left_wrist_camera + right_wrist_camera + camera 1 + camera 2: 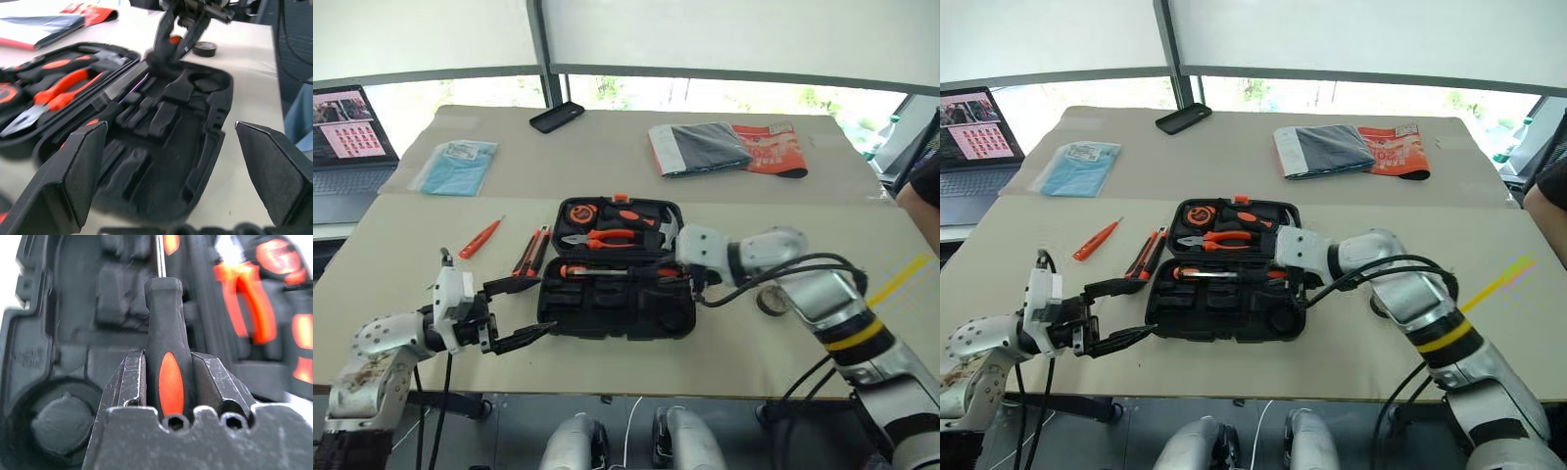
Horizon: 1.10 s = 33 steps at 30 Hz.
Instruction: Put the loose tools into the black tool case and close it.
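Note:
The black tool case [607,308] lies open mid-table, its recessed near half towards me. My right gripper [166,357] is shut on a black-and-orange screwdriver [165,333] by its handle, low over the right end of that half, shaft pointing along the hinge. Another orange-and-black handle [572,271] lies at the left end of the same half. My left gripper [543,305] stands open beside the case's front left corner, holding nothing. A slim orange screwdriver [480,238] and an orange-and-black utility knife [530,251] lie left of the case. The dark tape roll [204,48] sits right of it.
Orange-handled pliers [607,238], a hammer and a tape measure fill the case's far half. At the back are a laptop [352,147], a blue packet [455,166], a black phone [556,117] and a red-and-grey booklet [724,147]. A person [920,191] is at the right edge.

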### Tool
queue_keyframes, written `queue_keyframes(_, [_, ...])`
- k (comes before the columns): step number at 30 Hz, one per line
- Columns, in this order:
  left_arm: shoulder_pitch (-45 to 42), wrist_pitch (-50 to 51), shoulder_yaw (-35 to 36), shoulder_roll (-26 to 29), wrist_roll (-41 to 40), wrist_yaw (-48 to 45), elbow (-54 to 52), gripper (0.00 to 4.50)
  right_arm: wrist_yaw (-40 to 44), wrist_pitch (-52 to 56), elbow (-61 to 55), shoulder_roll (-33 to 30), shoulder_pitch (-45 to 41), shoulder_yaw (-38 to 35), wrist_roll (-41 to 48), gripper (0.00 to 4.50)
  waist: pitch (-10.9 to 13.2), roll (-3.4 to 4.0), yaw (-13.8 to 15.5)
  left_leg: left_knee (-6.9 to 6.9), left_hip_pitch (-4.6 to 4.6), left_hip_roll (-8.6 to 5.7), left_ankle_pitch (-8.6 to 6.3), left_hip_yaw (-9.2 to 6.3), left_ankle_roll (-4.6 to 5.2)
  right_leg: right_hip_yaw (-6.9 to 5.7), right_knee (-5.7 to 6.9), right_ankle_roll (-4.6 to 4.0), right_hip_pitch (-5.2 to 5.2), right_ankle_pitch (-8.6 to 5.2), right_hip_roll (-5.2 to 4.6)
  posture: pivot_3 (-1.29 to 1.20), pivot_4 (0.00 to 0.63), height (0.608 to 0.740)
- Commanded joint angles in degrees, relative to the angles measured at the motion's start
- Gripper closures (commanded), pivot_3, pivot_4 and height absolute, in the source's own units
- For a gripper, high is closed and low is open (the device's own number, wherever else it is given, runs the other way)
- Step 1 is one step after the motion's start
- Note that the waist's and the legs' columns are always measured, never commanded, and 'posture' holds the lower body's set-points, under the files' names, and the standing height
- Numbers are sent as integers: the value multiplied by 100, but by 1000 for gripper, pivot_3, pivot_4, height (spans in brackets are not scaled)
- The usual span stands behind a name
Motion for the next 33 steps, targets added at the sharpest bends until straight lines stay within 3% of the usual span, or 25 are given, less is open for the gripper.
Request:
queue_keyframes(1, [100, -70, 173, 35, -64, 104, -312, 0, 125, -130, 99, 170, -234, 10, -216, 3475, 0, 0, 5, 2, -4, -2, 0, 0, 0, -1, -1, 0, -2, 1, -4, 0, 150, 740])
queue_keyframes(5, [273, -111, 170, -13, -19, 236, -472, 0, 198, -124, 464, 243, -312, 162, -600, 3475, 0, 0, -36, 3, -1, -1, 0, 1, -1, -3, 2, 2, -2, 0, -5, 0, 150, 740])
queue_keyframes(12, [265, -135, 96, -27, 0, 326, -493, 0, 271, 343, 382, 390, -294, -21, -526, 3475, 1, 2, -33, 3, 12, 1, -23, 0, -57, -2, 12, 3, 4, 0, -7, 0, 150, 740])
queue_keyframes(14, [203, -121, 53, -38, 8, 359, -475, 0, 444, 228, 330, 402, -275, -64, -399, 2467, 1, 2, -34, 3, 18, 1, -22, 0, -59, -1, 16, 3, 7, 0, -8, 0, 150, 740])
queue_keyframes(21, [58, -142, -6, -69, 58, 392, -349, 0, 533, -1080, 759, 360, -305, -625, -249, 145, 1, 2, -30, 3, 13, 1, -21, 1, -58, -4, 15, 1, 5, -1, 6, 0, 150, 740])
queue_keyframes(22, [53, -141, -15, -76, 66, 401, -354, 0, 596, -1081, 755, 420, -294, -757, -70, 12, 1, 2, -35, 3, 13, 1, -21, 3, -58, -4, 15, 1, 5, -1, 9, 0, 150, 740])
queue_keyframes(29, [145, -154, -20, -179, 98, 509, -400, 0, 907, -594, 793, 872, -242, -1485, 1118, 12, 1, 2, -50, 3, 21, 6, -10, 6, -43, 1, 18, 1, 8, 0, 11, 0, 150, 740])
queue_keyframes(30, [137, -164, -27, -195, 114, 531, -382, 0, 881, -502, 793, 949, -191, -1469, 1148, 520, 1, 2, -51, 3, 23, 6, -10, 4, -46, 2, 19, 0, 9, 0, 10, 0, 150, 740])
queue_keyframes(33, [59, -190, -13, -250, 151, 590, -286, 0, 546, -846, 1023, 1285, 49, -1154, 706, 1463, 1, 2, -43, 3, 25, 7, -17, 2, -66, 2, 23, -3, 10, 2, 8, 0, 150, 740])
